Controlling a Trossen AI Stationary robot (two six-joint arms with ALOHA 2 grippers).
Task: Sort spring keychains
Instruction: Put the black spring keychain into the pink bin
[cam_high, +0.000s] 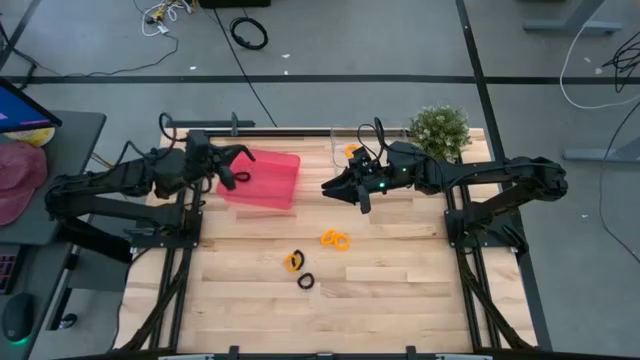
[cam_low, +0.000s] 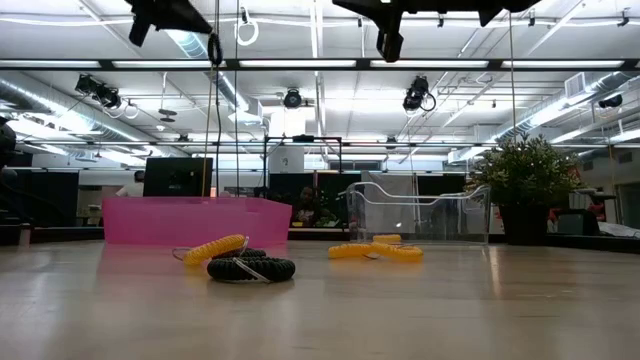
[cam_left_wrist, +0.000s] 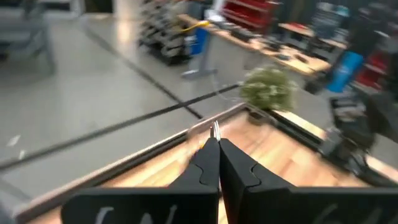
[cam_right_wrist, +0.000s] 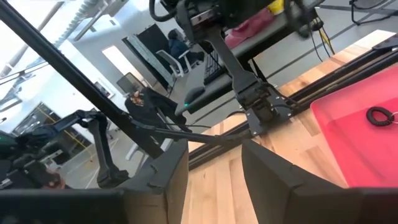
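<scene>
Keychains (cam_high: 335, 240) on the table lie well nearer than the right gripper (cam_high: 330, 187), whose fingers stand parted, empty; left gripper (cam_high: 236, 176) closed, holding a black keychain.

Wooden table (cam_high: 400, 290) with pink bin (cam_high: 262, 180), clear bin (cam_low: 420, 210), potted plant (cam_high: 440, 130), loose spring keychains (cam_high: 335, 240).

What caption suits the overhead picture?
Two arms hover above a wooden table; orange and black keychains await sorting near a pink bin.
</scene>
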